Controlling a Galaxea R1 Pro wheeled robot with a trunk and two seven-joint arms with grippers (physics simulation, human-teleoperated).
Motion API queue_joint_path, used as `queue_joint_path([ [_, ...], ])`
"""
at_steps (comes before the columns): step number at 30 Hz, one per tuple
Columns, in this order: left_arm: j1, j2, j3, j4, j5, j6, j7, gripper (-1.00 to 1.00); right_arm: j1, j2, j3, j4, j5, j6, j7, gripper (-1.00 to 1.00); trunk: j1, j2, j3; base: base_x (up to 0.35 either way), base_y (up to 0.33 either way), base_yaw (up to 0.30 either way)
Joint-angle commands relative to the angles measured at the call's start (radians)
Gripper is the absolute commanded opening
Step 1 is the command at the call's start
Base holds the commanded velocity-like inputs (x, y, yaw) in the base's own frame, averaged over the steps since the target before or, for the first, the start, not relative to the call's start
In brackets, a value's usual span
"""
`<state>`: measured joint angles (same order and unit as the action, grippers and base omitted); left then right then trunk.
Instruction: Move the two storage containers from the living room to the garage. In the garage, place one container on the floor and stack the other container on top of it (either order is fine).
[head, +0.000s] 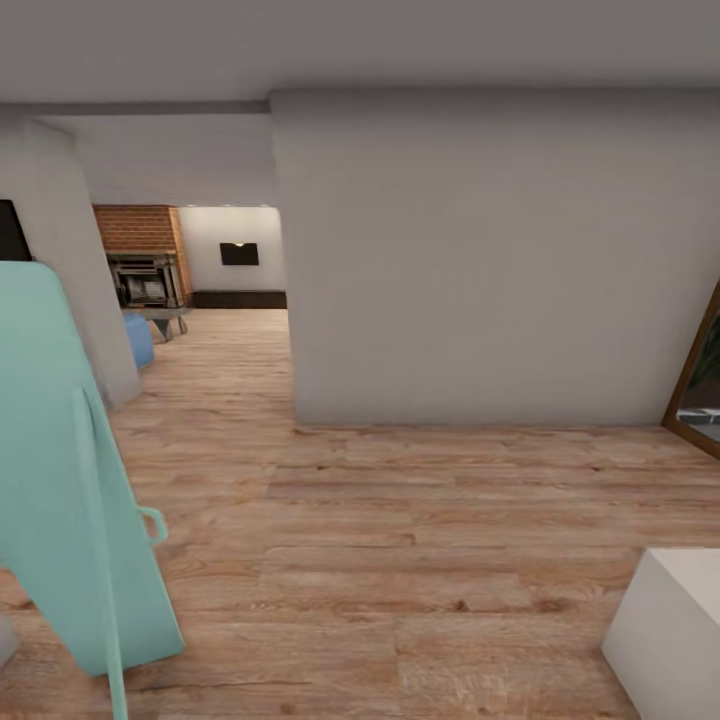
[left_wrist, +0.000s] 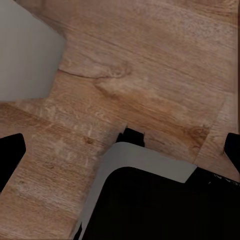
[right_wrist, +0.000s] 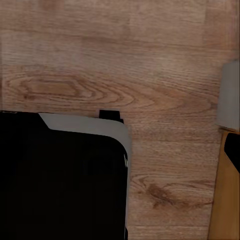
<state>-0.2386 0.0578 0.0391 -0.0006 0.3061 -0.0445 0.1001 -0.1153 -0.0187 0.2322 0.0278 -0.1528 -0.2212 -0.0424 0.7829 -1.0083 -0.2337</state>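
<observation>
The two storage containers and the garage are out of view. I stand on light wood planks (head: 420, 520) in a passage. The living room (head: 215, 300) opens ahead on the left, with its brick fireplace (head: 145, 262) and a bit of blue sofa (head: 138, 340). In the left wrist view my left gripper (left_wrist: 120, 150) is open, its dark fingertips (left_wrist: 11, 152) far apart at both edges, with nothing between them, above my own black base (left_wrist: 160, 210). My right gripper (right_wrist: 120, 150) looks open too: one fingertip (right_wrist: 233, 150) sits at the picture's edge, over an orange-brown wooden piece.
A broad grey wall block (head: 480, 270) stands straight ahead, the opening to its left. A tall teal object (head: 70, 480) is close at my left. A white box (head: 670, 630) sits low on the right. A wood-framed glass door (head: 700, 385) is at the far right.
</observation>
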Motion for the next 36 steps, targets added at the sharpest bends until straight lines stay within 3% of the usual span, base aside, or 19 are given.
queue_joint_path([
  [1,-0.001,0.000,0.004,0.001,0.002,-0.003,0.001,1.00,-0.001,0.000,0.009,0.003,-0.010,-0.006,-0.001,1.00,0.001,-0.001,-0.001,0.323,0.000,0.000],
  [36,-0.001,0.001,0.004,0.001,0.002,-0.003,0.001,1.00,-0.001,0.001,0.009,0.003,-0.011,-0.004,-0.006,1.00,0.001,-0.001,-0.001,0.323,0.000,0.000],
])
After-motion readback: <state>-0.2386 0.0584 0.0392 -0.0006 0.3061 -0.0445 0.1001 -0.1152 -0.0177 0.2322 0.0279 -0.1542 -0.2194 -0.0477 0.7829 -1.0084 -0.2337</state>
